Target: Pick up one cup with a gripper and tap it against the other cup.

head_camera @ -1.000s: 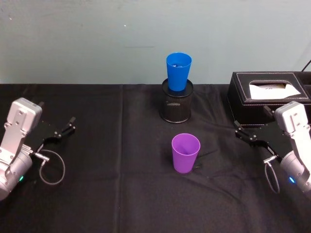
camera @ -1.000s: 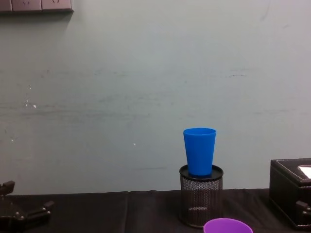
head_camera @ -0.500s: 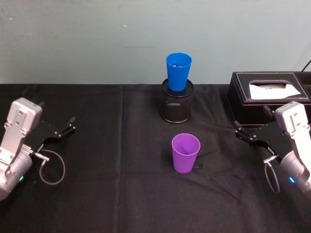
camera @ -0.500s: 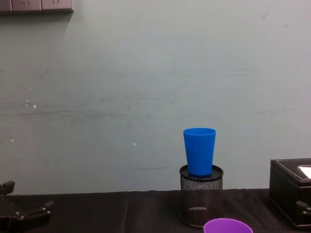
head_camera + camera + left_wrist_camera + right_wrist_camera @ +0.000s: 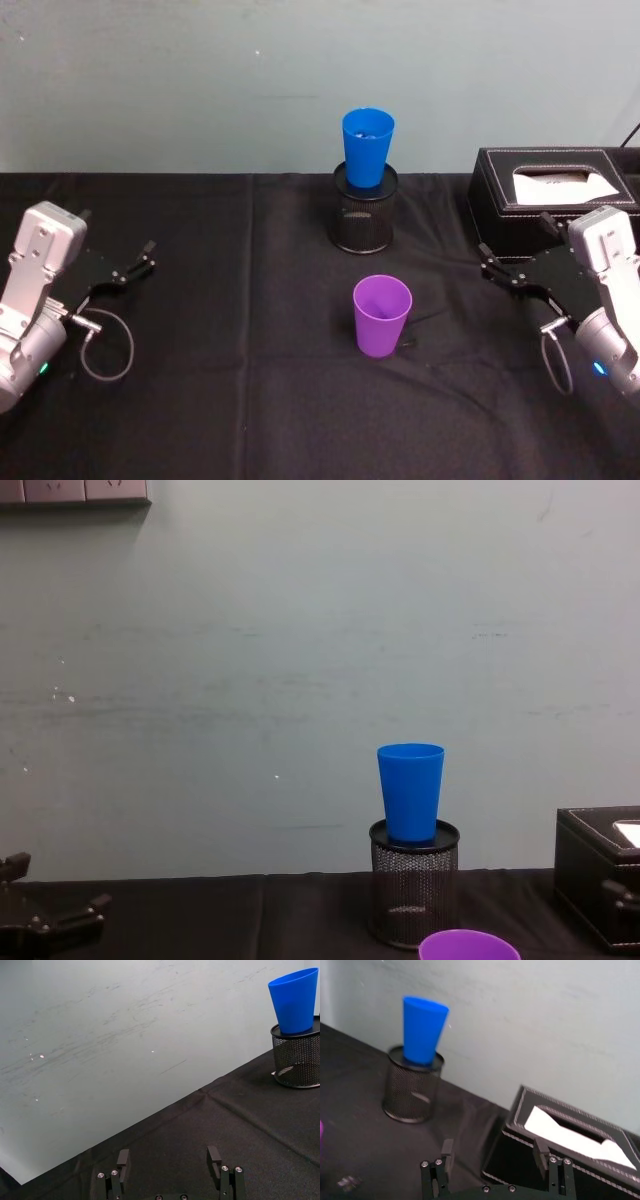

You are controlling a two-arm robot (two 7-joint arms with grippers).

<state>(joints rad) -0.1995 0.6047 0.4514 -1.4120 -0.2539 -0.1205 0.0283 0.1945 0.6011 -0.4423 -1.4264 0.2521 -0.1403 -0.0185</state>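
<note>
Black-clothed table [image 5: 230, 400] against a plain wall; black tissue box [image 5: 500, 225] at the far right, just behind the right arm; black mesh pen holder [image 5: 364, 220] at centre rear. Blue cup [image 5: 367, 146] sits upright on top of the holder, mouth up, so its body is raised well above the cloth. Purple cup [image 5: 381, 315] stands upright on the cloth at table centre, mouth up, directly in front of the holder on the robot's side, near it but not touching; nothing grips it. Left gripper [image 5: 167, 1156] is low over the cloth at the far left, fingers spread wide, empty, well apart from both cups; reads as parked. Right gripper [image 5: 495, 1147] is at the right by the tissue box, fingers likewise spread wide and empty, pointed inward toward the centre. Key relation: the purple cup lies to the robot's left of the right gripper and slightly closer to the robot's body; its long axis is vertical; the right gripper is clearly the nearer one. Judgement: pick not started; the right arm looks set for a sideways approach, jaws straddling the purple cup's wall; after that a lift is needed, since the blue cup sits higher; a hard tap could knock it off the holder.
</note>
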